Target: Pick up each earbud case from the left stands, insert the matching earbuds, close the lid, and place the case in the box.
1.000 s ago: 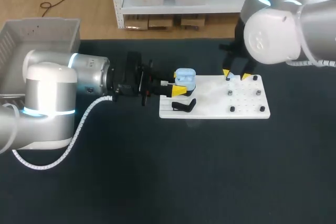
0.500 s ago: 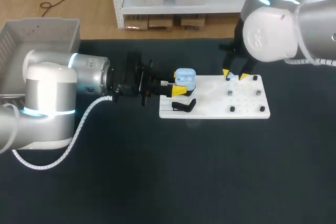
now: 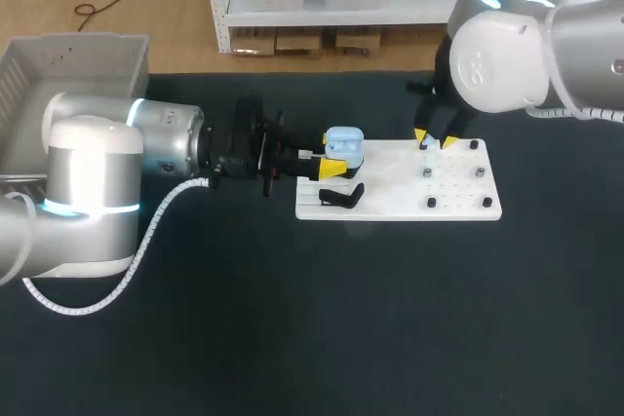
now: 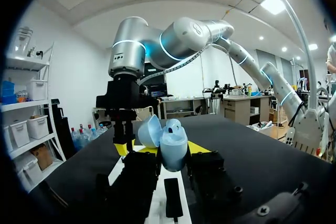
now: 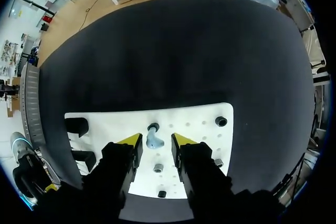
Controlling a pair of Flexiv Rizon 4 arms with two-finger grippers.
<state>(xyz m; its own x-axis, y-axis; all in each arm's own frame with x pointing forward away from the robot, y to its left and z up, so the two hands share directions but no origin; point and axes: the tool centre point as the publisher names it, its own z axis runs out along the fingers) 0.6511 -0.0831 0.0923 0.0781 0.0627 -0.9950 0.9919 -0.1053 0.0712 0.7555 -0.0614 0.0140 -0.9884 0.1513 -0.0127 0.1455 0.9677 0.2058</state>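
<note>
**Held item.** The light-blue earbud case (image 3: pixel 344 147) sat at the 9 o'clock end of the white board (image 3: pixel 390 204). It was clamped between the fingers of the left gripper (image 4: pixel 174 149), one yellow tip on each flank, with its lid hinged open.

**Handling, assessed.**
- The case appeared to be a small, light, rigid plastic shell with smooth rounded sides, so it was judged liable to slip or twist under a loose hold.
- A grip low across the broad flanks, clear of hinge and lid, was judged soundest.
- The earbud (image 5: pixel 154 141) looked tiny and glossy. A light pinch across its body seemed advisable.

**Right arm.** The right gripper (image 3: pixel 435 140) stood over the board's 1 o'clock area. Its fingers were parted and straddled the earbud without visible contact. A black peg (image 5: pixel 153 127) lay just ahead of it.

**Containers.**
- It could not be determined whether the case cavity held an earbud.
- The grey box (image 3: pixel 83 70) lay at 10 o'clock, well apart from the board. Its interior was only partly visible, and no case was seen there.
- A black stand (image 3: pixel 341 198) remained at the board's 7 o'clock.
</note>
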